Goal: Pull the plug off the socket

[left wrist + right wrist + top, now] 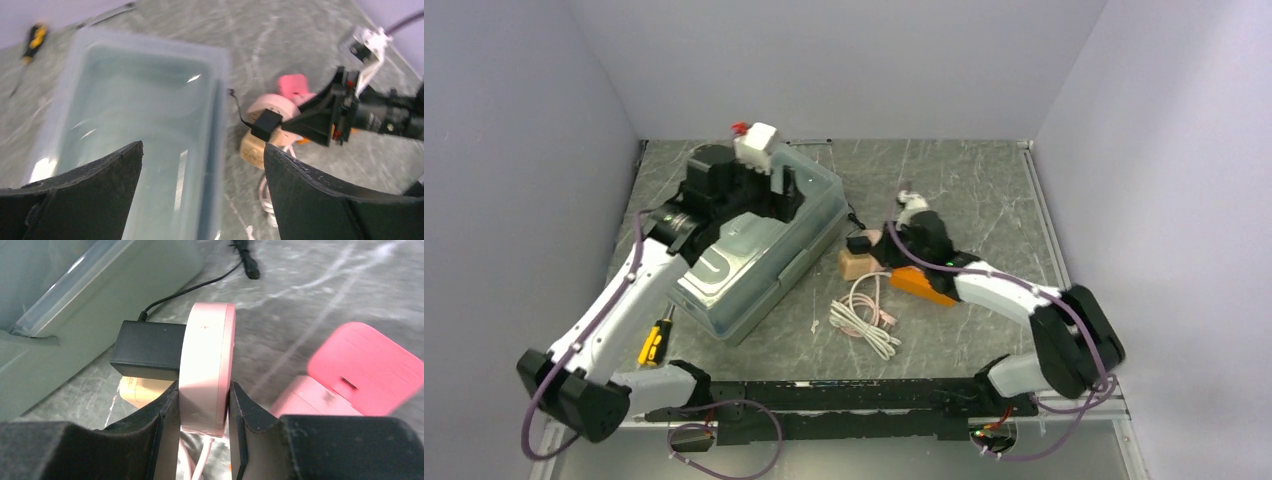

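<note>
The black plug [147, 350] sits in the left face of a round pink socket [207, 360], with its thin black cord running off behind. My right gripper [204, 390] is shut on the socket's two flat faces and holds it on edge. In the top view the right gripper [886, 240] is at mid-table, with the plug [859, 243] just to its left. My left gripper [202, 147] is open and empty above the clear bin [150, 100]. In the left wrist view the plug [265, 125] and socket [272, 106] lie ahead to the right. In the top view the left gripper [786, 188] is over the bin's far end.
A clear plastic bin [759, 250] lies left of centre. A wooden block [856, 265] sits under the plug, with a coiled white cable [864, 318] and an orange object [921, 285] near it. A pink device [360, 362] lies right of the socket. A yellow-black screwdriver [654, 343] lies at near left.
</note>
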`<state>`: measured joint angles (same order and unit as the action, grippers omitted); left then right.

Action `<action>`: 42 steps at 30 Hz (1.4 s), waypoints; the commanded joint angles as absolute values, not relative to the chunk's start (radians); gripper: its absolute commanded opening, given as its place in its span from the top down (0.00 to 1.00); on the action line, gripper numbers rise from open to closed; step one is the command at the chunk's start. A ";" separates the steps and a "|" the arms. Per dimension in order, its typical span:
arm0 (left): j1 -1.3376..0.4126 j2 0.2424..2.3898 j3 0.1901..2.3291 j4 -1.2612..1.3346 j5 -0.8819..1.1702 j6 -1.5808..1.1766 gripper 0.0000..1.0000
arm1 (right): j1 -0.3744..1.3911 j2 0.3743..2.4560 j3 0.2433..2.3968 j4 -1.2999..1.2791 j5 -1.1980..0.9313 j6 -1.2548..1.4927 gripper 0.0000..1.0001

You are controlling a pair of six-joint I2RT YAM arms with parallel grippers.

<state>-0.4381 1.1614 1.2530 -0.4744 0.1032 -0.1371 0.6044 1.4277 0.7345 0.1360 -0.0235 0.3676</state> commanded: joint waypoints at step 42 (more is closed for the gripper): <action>-0.787 1.494 1.210 -0.364 0.266 -0.072 0.03 | 0.463 1.040 0.357 0.753 -0.374 0.456 1.00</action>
